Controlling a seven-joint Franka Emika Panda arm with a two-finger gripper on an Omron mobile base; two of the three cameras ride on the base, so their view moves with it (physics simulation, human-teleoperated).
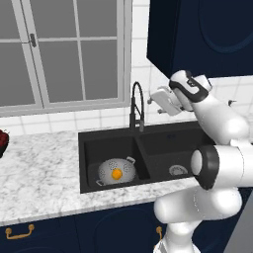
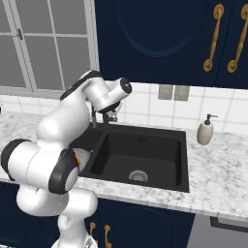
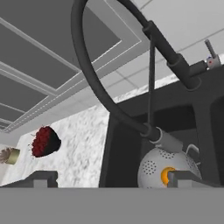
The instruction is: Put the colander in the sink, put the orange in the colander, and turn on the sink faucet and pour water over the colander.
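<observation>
The colander (image 1: 116, 171) sits in the left basin of the black sink (image 1: 163, 136) with the orange (image 1: 116, 174) inside it. The tall black faucet (image 1: 137, 105) arches over the divider, its nozzle pointing down. My gripper (image 1: 151, 99) hovers just right of the faucet's arch, level with its top, touching nothing. In the hand view the fingertips (image 3: 42, 178) stand far apart, so my gripper (image 3: 113, 178) is open and empty. Past them, the faucet (image 3: 92, 78) curves down to its nozzle above the colander (image 3: 153, 168) and orange (image 3: 165, 175). No water shows.
A dark red object (image 3: 43, 141) stands on the marble counter (image 1: 39, 168) left of the sink. A beige soap dispenser (image 2: 205, 131) stands right of the sink (image 2: 145, 145). A window lies behind the faucet, dark blue cabinets above right.
</observation>
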